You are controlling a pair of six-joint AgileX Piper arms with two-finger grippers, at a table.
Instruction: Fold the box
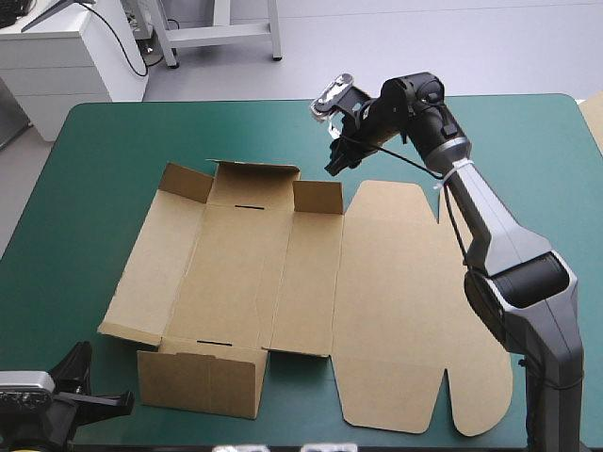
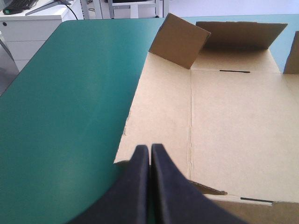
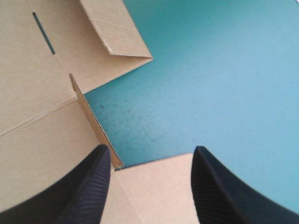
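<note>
- High view: the table (image 1: 94,160) with its teal-green cover is the biggest thing I see.
- The box (image 1: 236,273) is a brown sheet lying in the middle of the table. It is not yet a tray.
- Its lid (image 1: 405,301) lies flat on the cover at the 3 o'clock side.
- The near wall (image 1: 203,377) stands up at 6 o'clock. The far wall (image 1: 252,184) stands up at 12 o'clock, with a small flap (image 1: 186,182) raised at each end.
- My right arm (image 1: 509,254) comes in from 4 o'clock and stretches over the lid to the far side.
- My right pincer (image 3: 152,148) hangs at about 1 o'clock from the middle of the box, by the lid's far corner. Its black fingers are half open. A corner of brown board lies below them, and they do not touch it.
- My left pincer (image 2: 149,147) is low at the 7 o'clock corner of the table. Its black fingers are pressed together with nothing in them. The tips point over the flat 9 o'clock side of the box.
- A thin slot (image 2: 234,71) is cut by the far wall's fold.
</note>
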